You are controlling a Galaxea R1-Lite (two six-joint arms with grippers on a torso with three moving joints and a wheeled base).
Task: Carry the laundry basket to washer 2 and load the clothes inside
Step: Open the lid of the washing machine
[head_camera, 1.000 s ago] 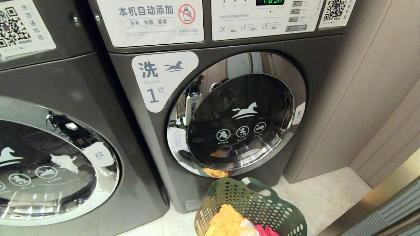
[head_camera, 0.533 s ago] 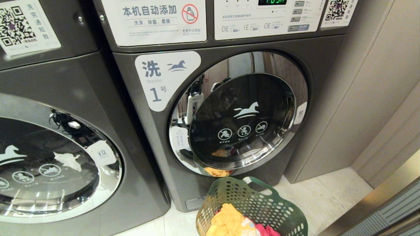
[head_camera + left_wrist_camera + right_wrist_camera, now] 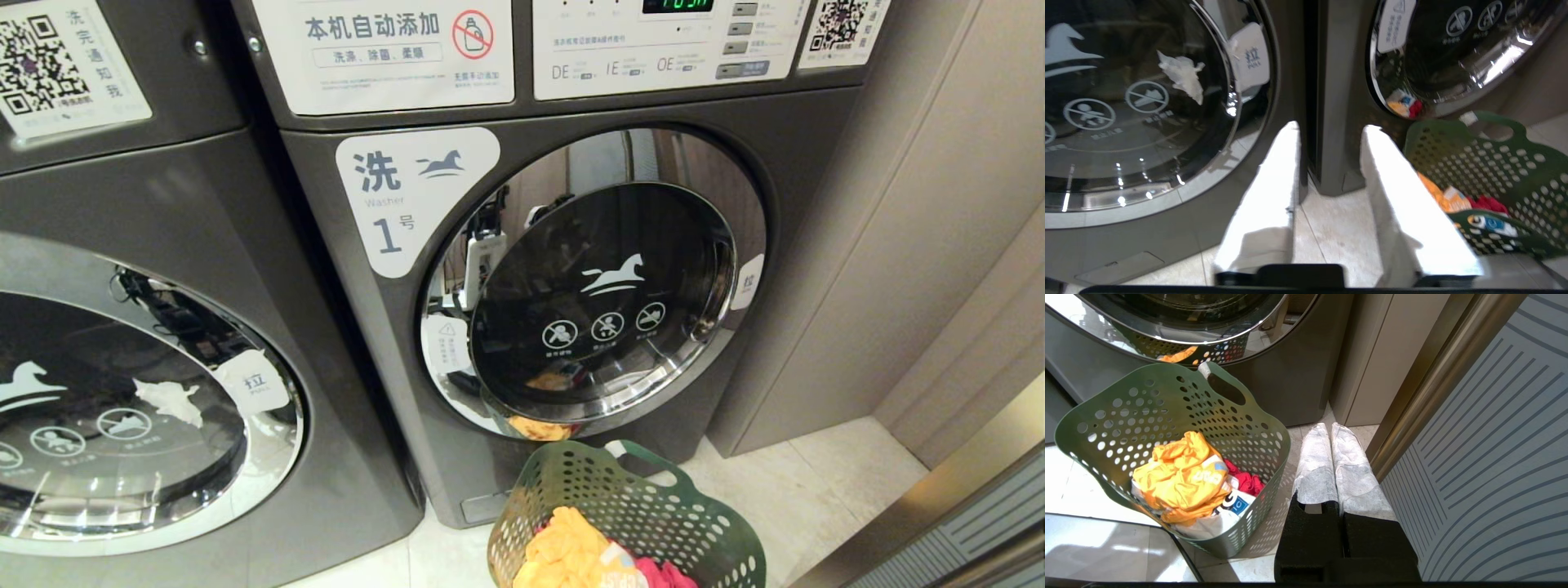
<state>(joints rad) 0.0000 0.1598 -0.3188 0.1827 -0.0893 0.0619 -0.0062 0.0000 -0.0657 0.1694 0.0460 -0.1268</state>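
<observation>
Green basket (image 3: 653, 523) sits on the tiled floor (image 3: 816, 482) right in front of the grey washer marked "1" (image 3: 571, 269), at the bottom of its closed round door; far loop handle (image 3: 637, 453) is closest to the washer. Clothes (image 3: 571, 551) are inside the basket: yellow garment on top, a white printed shirt under it, red one tucked at the side. Chrome door ring mirrors the basket and the yellow cloth.

Second identical grey washer (image 3: 139, 367) stands to the left of "1", door closed too; its number label is out of frame, so can't confirm it is "2". A white scrap shows on or behind its door glass (image 3: 1182, 77).

Left hand (image 3: 1331, 130), seen in the left wrist view, is low over the floor, aimed at the gap between the two washers; fingers (image 3: 1274, 183) spread apart, nothing between them. Basket just to one side of it, not touching.

Right hand (image 3: 1331, 426), seen in the right wrist view, hangs beside the basket near a beige wall panel (image 3: 1367, 355) and a striped panel with a metal edge (image 3: 1494, 457); fingers pressed together, holding nothing, apart from the basket wall.

Neither arm shows in the head view
</observation>
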